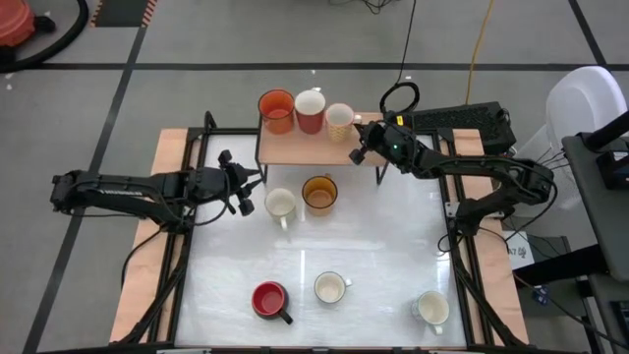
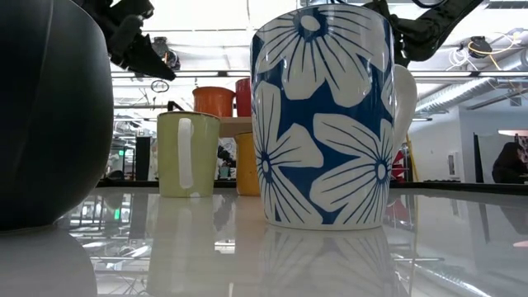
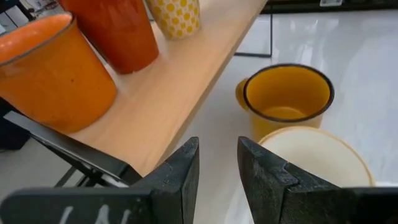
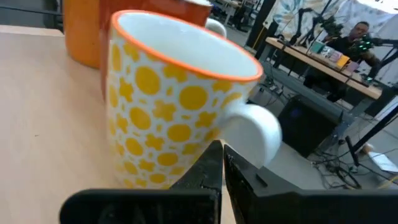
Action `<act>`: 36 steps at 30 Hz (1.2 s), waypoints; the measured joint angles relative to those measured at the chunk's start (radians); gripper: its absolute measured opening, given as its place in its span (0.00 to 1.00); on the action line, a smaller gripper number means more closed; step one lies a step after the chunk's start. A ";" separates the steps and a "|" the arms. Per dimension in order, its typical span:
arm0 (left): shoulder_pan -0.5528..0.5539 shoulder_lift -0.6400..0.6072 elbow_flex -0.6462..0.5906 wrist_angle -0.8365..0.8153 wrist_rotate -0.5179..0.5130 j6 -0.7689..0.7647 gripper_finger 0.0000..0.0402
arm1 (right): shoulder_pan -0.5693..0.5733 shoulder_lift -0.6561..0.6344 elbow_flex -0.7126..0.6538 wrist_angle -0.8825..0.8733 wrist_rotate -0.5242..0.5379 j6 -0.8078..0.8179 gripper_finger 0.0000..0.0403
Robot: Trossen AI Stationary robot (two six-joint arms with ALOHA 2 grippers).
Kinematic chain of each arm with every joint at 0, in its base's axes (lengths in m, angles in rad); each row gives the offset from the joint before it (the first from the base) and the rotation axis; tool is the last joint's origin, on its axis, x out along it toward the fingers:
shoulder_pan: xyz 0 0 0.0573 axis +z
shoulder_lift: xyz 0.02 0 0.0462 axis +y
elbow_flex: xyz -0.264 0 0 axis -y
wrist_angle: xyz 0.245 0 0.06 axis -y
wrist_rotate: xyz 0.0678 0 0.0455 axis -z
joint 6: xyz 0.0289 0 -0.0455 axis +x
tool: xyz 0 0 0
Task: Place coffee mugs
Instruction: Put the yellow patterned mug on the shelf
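A wooden shelf at the table's far side carries an orange mug, a red mug and a white mug with yellow dots. My right gripper is shut, level, with its tips under that dotted mug's handle. A cream mug and an amber mug stand on the table in front of the shelf. My left gripper hovers at the cream mug's left, narrowly open, nothing between its fingers. A red mug, a blue-flowered mug and a white mug stand near the front edge. My right gripper's shut fingertips stand close against the dotted mug's lower wall, under the handle, coming level from the table's right. Whether they touch the mug I cannot tell. The mug stands upright on the shelf.
The shelf's dark legs stand on the white tabletop. Free room lies in the table's middle, between the two rows of mugs. A keyboard lies behind the right arm. A person sits at a desk beyond the table.
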 joint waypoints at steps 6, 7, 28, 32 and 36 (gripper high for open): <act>0.000 0.000 -0.025 0.006 -0.030 0.020 0.29 | -0.016 0.000 0.000 0.022 0.042 -0.056 0.00; 0.001 0.000 -0.026 0.006 -0.036 0.023 0.29 | -0.022 0.000 0.000 0.024 0.042 -0.057 0.00; 0.001 0.000 -0.027 0.081 -0.053 0.087 0.29 | -0.161 0.000 0.001 0.083 -0.145 -0.005 0.00; 0.001 0.000 -0.027 0.087 -0.053 0.082 0.29 | -0.170 0.000 0.001 0.091 -0.152 -0.006 0.00; 0.001 0.000 -0.027 0.089 -0.053 0.082 0.29 | -0.183 0.000 0.001 0.096 -0.199 0.022 0.00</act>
